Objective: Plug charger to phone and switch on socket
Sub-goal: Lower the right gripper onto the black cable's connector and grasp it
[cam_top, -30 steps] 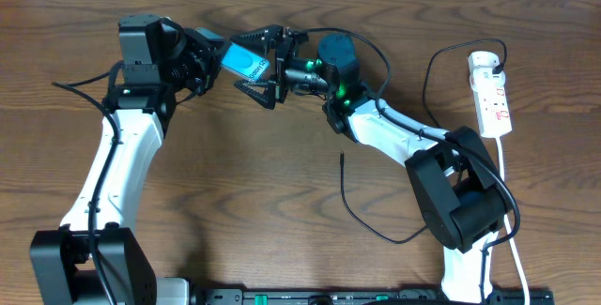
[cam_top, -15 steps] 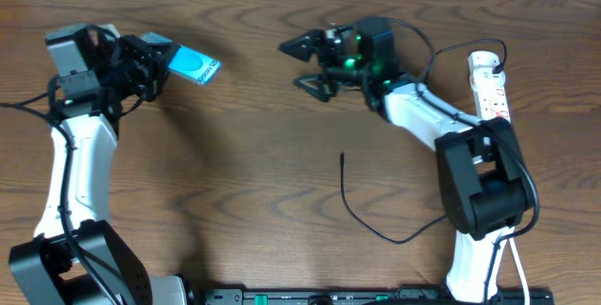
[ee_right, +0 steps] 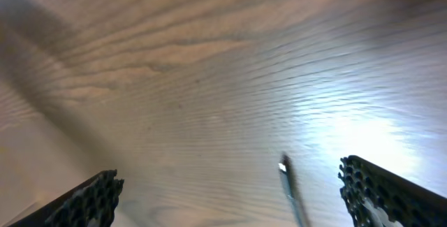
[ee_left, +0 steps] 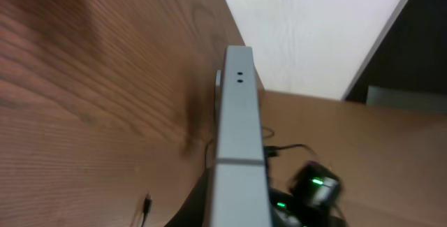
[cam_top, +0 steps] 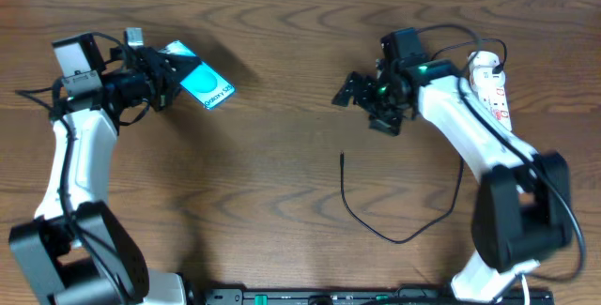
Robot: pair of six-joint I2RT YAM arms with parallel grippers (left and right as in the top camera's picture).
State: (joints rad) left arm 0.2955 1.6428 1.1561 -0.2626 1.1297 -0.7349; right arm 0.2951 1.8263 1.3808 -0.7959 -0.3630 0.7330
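My left gripper is shut on the phone, whose bright blue screen faces up at the far left of the table. In the left wrist view the phone shows edge-on as a grey slab. My right gripper is open and empty, above the table right of centre. The charger, a thin black cable, lies on the table below it. Its plug tip points up, and also shows between my right fingers in the right wrist view. The socket, a white power strip, lies at the far right.
The wooden table carries little else. The strip's white cord runs down the right side. A black rail lines the front edge.
My left arm swung the phone far left, then turned it slightly right. My right gripper let go of the phone, pulled back right and came down toward the cable's plug tip.
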